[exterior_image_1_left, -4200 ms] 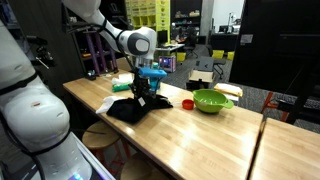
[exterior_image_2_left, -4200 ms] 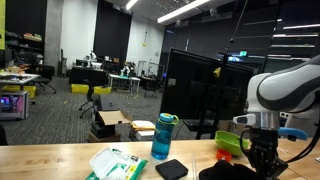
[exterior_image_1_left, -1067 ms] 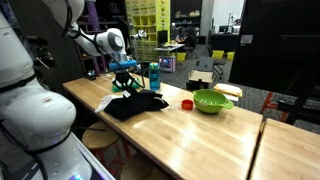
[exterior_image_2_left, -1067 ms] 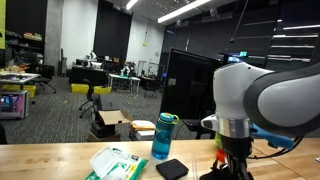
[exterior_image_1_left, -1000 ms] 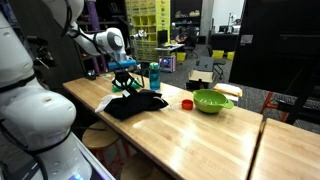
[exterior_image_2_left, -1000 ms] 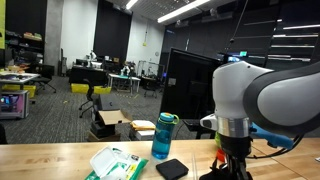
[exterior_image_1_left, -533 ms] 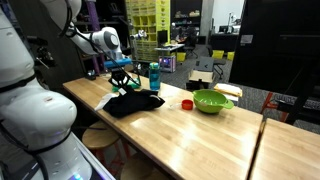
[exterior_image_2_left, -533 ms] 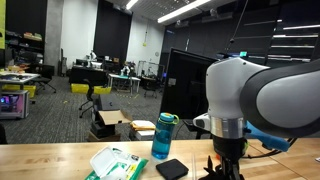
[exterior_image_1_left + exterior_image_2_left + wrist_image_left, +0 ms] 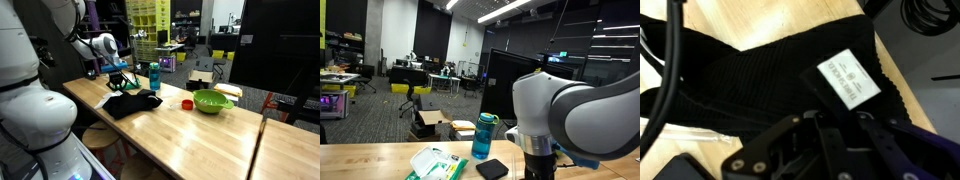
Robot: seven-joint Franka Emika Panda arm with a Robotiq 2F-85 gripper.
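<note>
Cloth: black cloth [image 9: 133, 102], rumpled and flat on the table [image 9: 200, 135], toward the end where the arm stands. It fills most of the wrist view.
Tag: white tag [image 9: 850, 80] lying on the cloth, shown by the wrist view alone. I cannot read its print.
Gripper: gripper [image 9: 120, 80] points down over the edge of the cloth. In the wrist view it is dark linkage against dark fabric, cut off by the bottom edge. I cannot tell whether the jaws are spread or pinching a fold, nor whether the tips touch the cloth.
Hidden: in an exterior view the arm [image 9: 565, 120] bulks in front of the gripper and covers nearly all of the cloth.
Cable: black cable [image 9: 675, 70] crossing the cloth, seen in the wrist view and cut off at the frame edges.
Bottle: blue bottle [image 9: 154, 76], upright, just behind the cloth, in both exterior views.
Case: flat black case [image 9: 500, 168] near the foot of the bottle. I cannot make out what it is.
Packet: green and white packet [image 9: 435, 162] beside the case, partly cut off by the bottom edge.
Cup: red cup [image 9: 187, 103], between the cloth and the bowl, apart from both.
Bowl: green bowl [image 9: 211, 100], well apart from the cloth, clear in one exterior view only.
</note>
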